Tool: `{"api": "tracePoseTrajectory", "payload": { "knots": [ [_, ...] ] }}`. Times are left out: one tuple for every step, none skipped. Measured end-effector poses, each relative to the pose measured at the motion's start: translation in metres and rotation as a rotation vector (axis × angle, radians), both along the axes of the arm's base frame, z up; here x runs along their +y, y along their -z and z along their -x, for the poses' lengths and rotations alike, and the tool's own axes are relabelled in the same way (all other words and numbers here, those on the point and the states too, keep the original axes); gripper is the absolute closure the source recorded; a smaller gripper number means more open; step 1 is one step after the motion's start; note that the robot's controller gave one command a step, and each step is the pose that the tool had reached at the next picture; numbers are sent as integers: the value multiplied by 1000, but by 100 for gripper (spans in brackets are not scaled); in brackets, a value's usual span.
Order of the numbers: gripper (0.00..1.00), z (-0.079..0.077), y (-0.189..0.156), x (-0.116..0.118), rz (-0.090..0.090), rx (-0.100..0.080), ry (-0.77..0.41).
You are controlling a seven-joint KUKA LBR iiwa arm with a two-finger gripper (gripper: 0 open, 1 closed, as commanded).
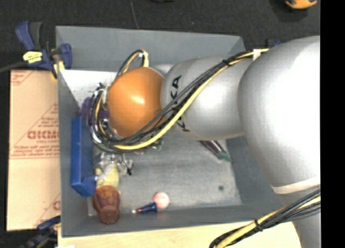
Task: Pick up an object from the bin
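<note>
Silver arm (215, 101) w/ orange wrist cover (135, 98) reaches across grey bin (161, 42) to its left side. Gripper (111, 163) sits low over a pale-yellow item (110, 178) beside a long blue block (80, 155), brown ridged cup (106, 205) just in front; jaw state can't be told. Pink-headed stick (159, 200) lies apart.

**Arm in from the right, wrist bent down**

My silver arm (215, 101) reaches in from the right, its thick link bulking on that side. Orange wrist cover (135, 101) faces up. Black and yellow cables (180, 115) run along the forearm and loop round the cover. Pincer (113, 162) points down beneath it, mostly hidden.
</note>
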State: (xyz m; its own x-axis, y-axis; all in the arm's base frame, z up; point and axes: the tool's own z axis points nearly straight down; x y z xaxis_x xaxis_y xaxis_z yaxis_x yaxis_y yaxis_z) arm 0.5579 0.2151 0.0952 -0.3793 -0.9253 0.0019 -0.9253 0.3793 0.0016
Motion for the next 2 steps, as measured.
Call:
{"api": "tracePoseTrajectory", "payload": {
  "knots": [
    [100,-1,-20,-1,-2,-4,5],
    [100,1,-52,-2,1,4,6]
  ]
}}
